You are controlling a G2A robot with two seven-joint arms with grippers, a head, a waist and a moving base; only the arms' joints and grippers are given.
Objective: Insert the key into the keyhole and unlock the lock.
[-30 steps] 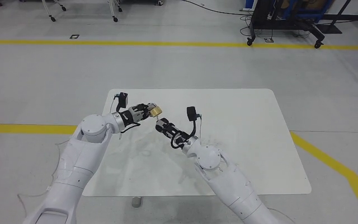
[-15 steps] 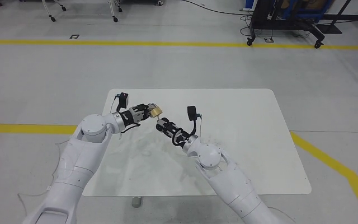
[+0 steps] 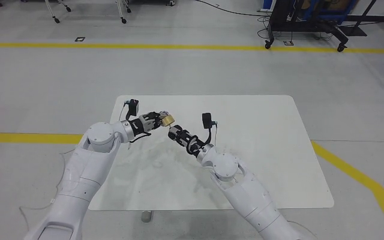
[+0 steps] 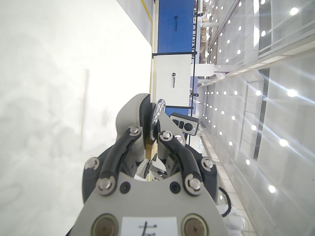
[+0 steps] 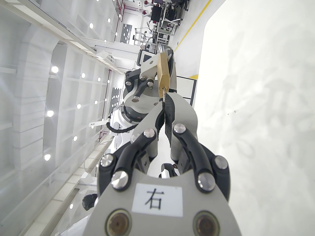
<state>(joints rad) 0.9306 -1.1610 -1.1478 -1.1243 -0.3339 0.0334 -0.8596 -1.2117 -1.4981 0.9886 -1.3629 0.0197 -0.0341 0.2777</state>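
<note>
Right arm's wrist has edged slightly toward three o'clock. Left claw [image 3: 156, 119] is pinching the brass lock [image 3: 168, 120] above the counter [image 3: 258, 156]. At the lock's five o'clock, the right claw [image 3: 175, 131] is pressed onto the key [image 5: 162, 95], its tip meeting the lock's end face; its depth cannot be told.

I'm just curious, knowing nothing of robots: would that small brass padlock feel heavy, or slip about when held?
Probably heavy for its size: the padlock looks like solid brass. It might swivel, since the left gripper pinches its smooth shackle.
</note>
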